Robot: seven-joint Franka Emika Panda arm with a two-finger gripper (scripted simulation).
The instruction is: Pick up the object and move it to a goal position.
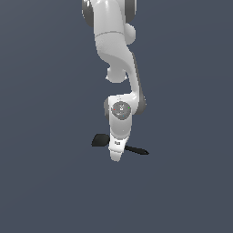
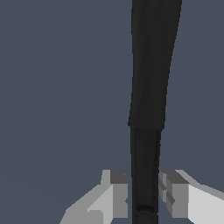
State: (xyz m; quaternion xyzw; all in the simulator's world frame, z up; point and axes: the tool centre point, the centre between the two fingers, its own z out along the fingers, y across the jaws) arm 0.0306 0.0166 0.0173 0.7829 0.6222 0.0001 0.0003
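The object [image 1: 101, 140] is an all-black spoon-like utensil. Its broad head points to the exterior view's left and its thin handle tip [image 1: 140, 151] to the exterior view's right. My gripper [image 1: 116, 157] comes down on the middle of the handle and hides that part. In the wrist view the handle [image 2: 146, 131] runs straight between my two grey fingertips [image 2: 118, 192], which sit tight against both of its sides. My gripper [image 2: 144, 194] is shut on the handle. Whether the utensil rests on the floor or is just off it, I cannot tell.
The white arm [image 1: 116, 50] reaches down from the back of the exterior view, above the utensil. Plain dark grey-blue floor [image 1: 45, 182] lies all around. No goal marker shows.
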